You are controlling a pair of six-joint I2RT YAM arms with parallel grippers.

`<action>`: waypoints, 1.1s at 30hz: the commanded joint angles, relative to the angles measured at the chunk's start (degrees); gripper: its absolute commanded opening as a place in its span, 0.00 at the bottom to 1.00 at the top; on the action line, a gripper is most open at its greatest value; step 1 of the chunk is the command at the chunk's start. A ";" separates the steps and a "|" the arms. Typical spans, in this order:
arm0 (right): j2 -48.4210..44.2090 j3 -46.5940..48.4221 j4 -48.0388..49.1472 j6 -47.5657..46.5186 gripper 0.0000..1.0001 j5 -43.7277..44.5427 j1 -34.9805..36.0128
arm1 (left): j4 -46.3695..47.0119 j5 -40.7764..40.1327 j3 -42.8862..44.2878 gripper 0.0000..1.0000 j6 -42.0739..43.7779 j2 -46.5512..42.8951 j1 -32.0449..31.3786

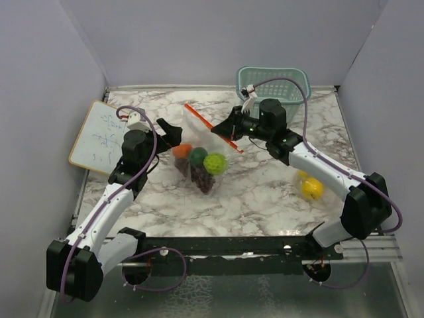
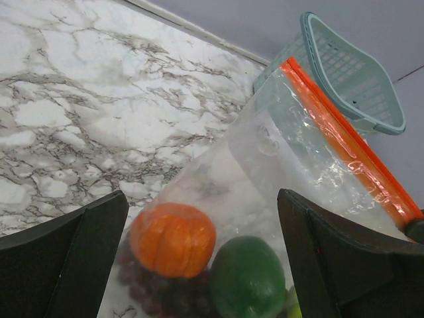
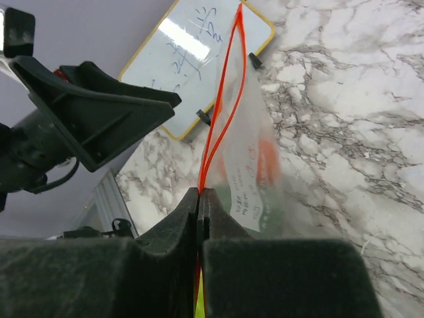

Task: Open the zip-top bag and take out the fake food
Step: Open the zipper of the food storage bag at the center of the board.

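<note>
Between the wide-spread jaws of the left gripper hangs the bag, its orange, dark green piece and grapes above the tabletop. Jaws of the right gripper are pressed together on the zip strip. Beside that arm sits a lemon; a yellow piece behind it is hard to make out.

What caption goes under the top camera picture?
Right gripper pinches the zip-top bag of toy fruit by its orange seal; open left gripper hovers beside.
</note>
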 commanded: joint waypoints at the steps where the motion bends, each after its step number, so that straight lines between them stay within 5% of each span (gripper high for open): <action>1: -1.21 0.82 7.87 5.20 0.01 7.93 0.46 | 1.97 -1.88 -0.32 0.96 -1.42 -3.50 0.23; 10: -2.37 -18.30 12.72 7.99 0.01 16.58 0.45 | 0.99 2.11 -3.95 0.75 -3.92 -1.45 -0.15; 15: -3.90 -23.05 12.18 6.56 0.01 19.25 0.47 | 2.41 -1.39 -8.20 0.53 -5.14 -1.26 -8.56; 24: -7.77 -28.37 12.29 5.89 0.04 20.96 0.47 | 7.58 -8.44 -12.60 0.51 -10.76 4.26 -30.45; 33: -16.59 -33.81 11.64 4.10 0.19 22.07 0.46 | 7.04 -12.44 -16.89 0.53 -7.62 9.98 -32.05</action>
